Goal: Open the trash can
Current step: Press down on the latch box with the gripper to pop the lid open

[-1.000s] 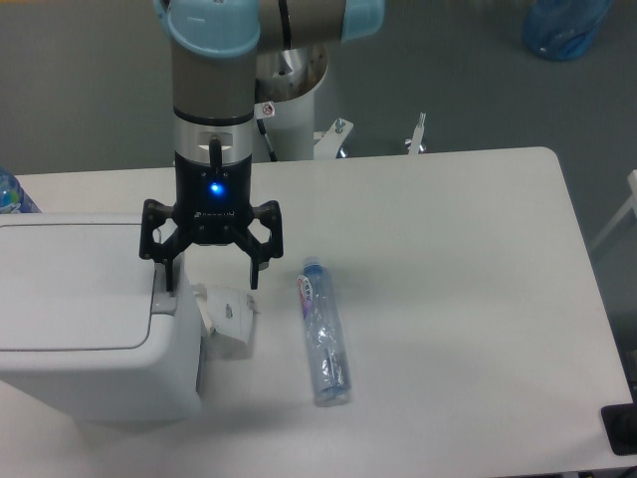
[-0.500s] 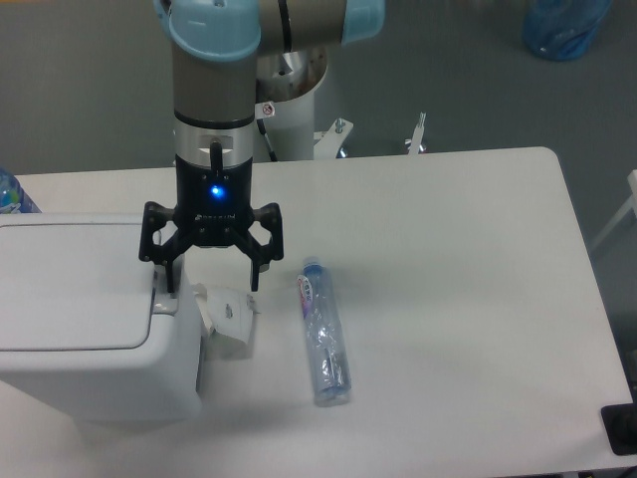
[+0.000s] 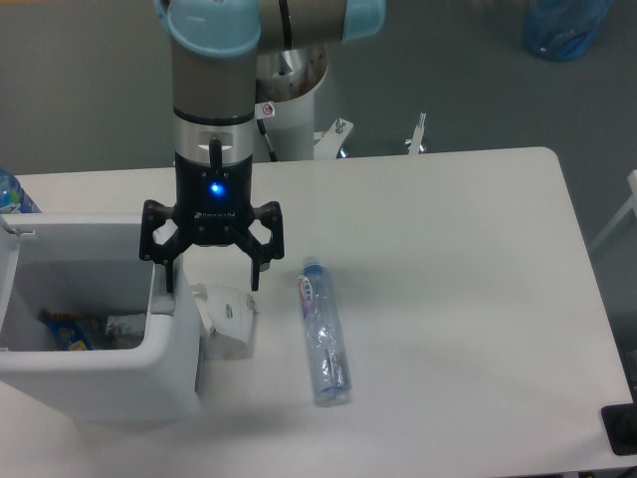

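The trash can (image 3: 100, 383), a large white boxy bin, stands at the table's front left with its top open. Its lid (image 3: 9, 261) stands up at the left side, seen edge-on. Inside lie a blue and orange wrapper (image 3: 64, 333) and a white scrap (image 3: 125, 324). My gripper (image 3: 211, 284) hangs open over the bin's right rim. Its left finger (image 3: 167, 279) is down at the rim where the grey tab sits, and the right finger (image 3: 255, 277) is above the paper wad (image 3: 229, 314). Nothing is held between the fingers.
A clear plastic bottle (image 3: 324, 337) lies on the table right of the wad. Another bottle (image 3: 10, 194) shows at the far left edge. The arm's white pedestal (image 3: 289, 105) stands behind the table, and a blue bag (image 3: 565, 26) is on the floor at top right.
The trash can's lid was shut flat in both earlier frames and has now sprung open, showing the inside. The gripper has stayed in place.
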### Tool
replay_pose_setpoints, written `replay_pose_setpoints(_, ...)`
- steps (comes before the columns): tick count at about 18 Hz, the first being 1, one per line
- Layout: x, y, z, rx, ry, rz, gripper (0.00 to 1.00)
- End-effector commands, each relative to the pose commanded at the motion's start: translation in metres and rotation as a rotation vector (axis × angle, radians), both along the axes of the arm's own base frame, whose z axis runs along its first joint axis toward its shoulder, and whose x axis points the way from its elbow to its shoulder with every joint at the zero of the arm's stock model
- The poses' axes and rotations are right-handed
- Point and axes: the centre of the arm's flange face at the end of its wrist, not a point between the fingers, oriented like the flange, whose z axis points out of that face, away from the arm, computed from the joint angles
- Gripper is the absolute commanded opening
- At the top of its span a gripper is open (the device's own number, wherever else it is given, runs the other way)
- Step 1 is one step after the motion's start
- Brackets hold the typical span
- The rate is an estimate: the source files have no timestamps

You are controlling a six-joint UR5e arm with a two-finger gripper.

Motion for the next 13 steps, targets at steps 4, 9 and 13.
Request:
replay_pose_setpoints(4,-0.036,-0.023,0.022,-0.133,0.250,-0.003,1.00)
replay_pose_setpoints(9,-0.054,-0.039,0.021,-0.284,0.401,-0.150,1.00)
replay_pose_setpoints(13,-0.061,-0.070,0.016,-0.437,0.385,-0.281,1.00)
